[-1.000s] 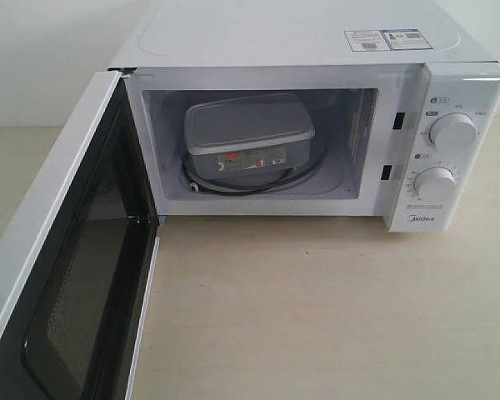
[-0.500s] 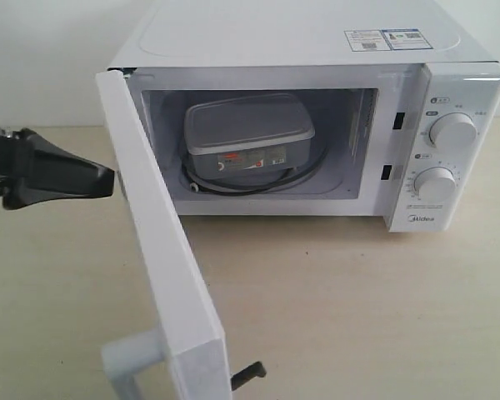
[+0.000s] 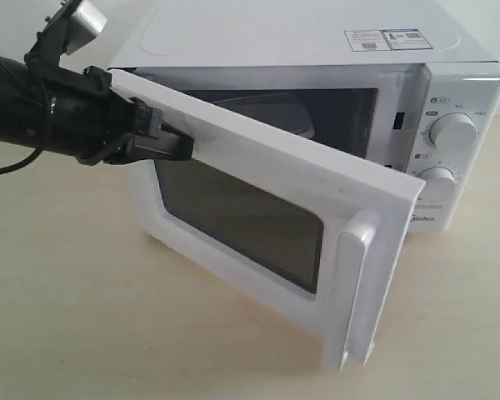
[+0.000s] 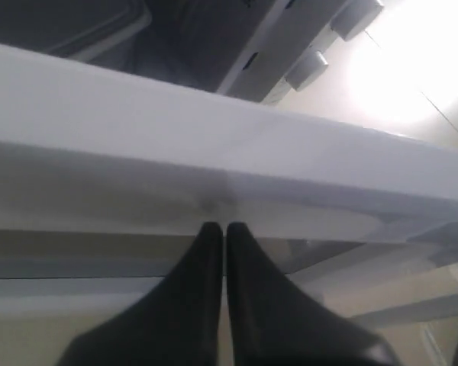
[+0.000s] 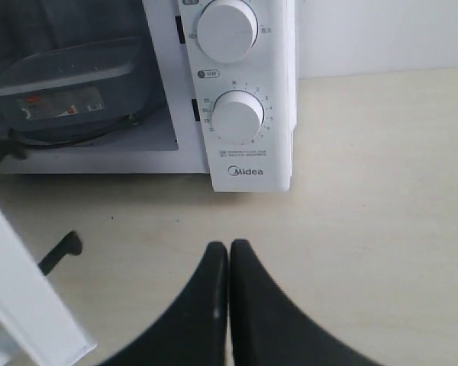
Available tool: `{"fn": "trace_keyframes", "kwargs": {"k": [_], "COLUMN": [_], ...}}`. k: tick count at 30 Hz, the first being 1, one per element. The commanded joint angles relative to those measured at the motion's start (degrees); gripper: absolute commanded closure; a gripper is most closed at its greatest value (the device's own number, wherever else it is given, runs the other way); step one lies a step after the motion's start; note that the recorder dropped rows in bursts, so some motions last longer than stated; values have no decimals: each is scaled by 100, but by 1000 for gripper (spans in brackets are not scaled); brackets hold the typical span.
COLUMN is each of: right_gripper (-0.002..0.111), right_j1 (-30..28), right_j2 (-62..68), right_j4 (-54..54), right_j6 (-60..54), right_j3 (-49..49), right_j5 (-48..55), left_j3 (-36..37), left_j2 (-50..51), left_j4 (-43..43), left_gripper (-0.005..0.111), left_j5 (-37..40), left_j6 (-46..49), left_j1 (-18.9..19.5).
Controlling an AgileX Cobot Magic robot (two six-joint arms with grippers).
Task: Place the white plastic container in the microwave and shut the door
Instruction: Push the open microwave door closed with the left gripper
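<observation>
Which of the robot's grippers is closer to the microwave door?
Left. The left gripper has its shut tips against the outside of the door; the right gripper hangs over the table before the dials, apart from it.

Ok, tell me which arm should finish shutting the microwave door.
Left. The left hand, shut, presses the outer face of the half-closed door; the right hand hangs over the table by the dials, touching nothing.

The exterior camera faces the microwave from slightly above its front, at middle range. The left wrist camera sits close to the door, peering over its edge into the cavity. The right wrist camera looks from nearby at the dials, shared with the exterior view
</observation>
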Motion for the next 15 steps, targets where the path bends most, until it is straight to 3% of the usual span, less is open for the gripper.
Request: {"fn": "trace_keyframes", "kwargs": {"k": [1, 15], "right_gripper": [108, 108], "right_j1": [-10, -10], "right_j2": [-27, -27], "right_j4": [-43, -43], "right_j6": [0, 0], "right_j3": [-1, -1], "right_j5": [-51, -51], "left_j3": [-59, -59], "left_j2": [123, 542], "left_j4": [-106, -731], "left_gripper": [102, 102], "left_j5": [-450, -1078], "left_j6": [35, 336], "left_j1": [-65, -65]}}
